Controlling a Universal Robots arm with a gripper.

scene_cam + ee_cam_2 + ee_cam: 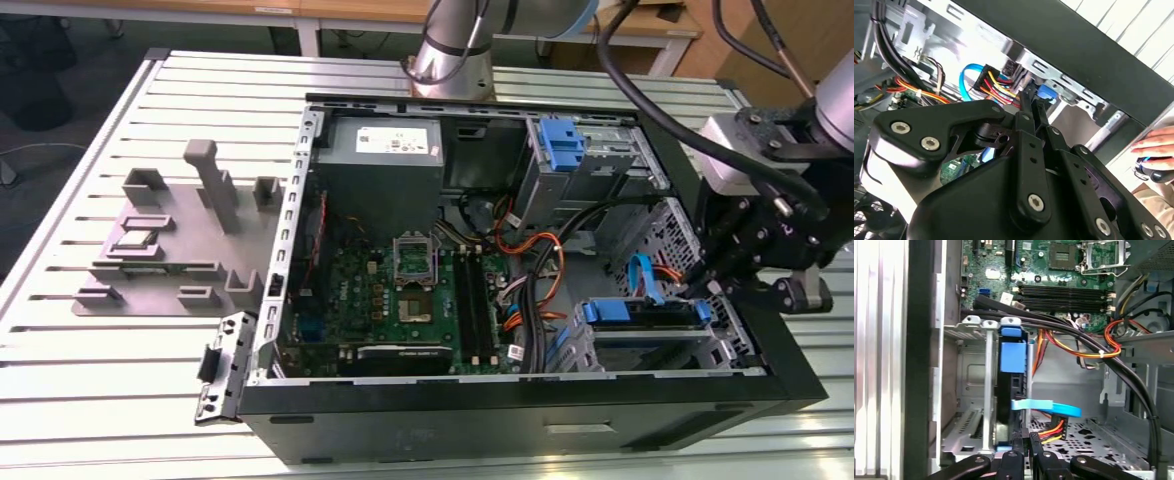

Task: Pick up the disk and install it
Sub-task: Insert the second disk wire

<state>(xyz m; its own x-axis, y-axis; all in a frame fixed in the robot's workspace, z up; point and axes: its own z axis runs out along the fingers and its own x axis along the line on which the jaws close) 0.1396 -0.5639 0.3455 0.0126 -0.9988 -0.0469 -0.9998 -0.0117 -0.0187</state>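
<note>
The disk (645,312), in its blue carrier frame, sits in the metal drive cage (721,340) at the near corner of the open computer case, on the exterior view's right. The first wrist view shows the disk (1013,365) edge-on, standing between the cage rails. A flat blue cable (1046,407) and a red-yellow power plug sit beside it. My gripper (697,292) hangs just over the cage. Its jaws are shut, with the tips (1026,442) just beside the disk's near end. In the second wrist view the gripper (1030,100) is just beside the blue carrier (1048,92).
The case's black wall (534,420) borders the cage on the near side. Thick black and orange cables (561,260) run past it over the motherboard (400,290). A tall blue bracket with a grey cage (567,150) stands at the back. A grey fixture (167,240) lies on the slatted table. A hand (1156,150) rests outside the case.
</note>
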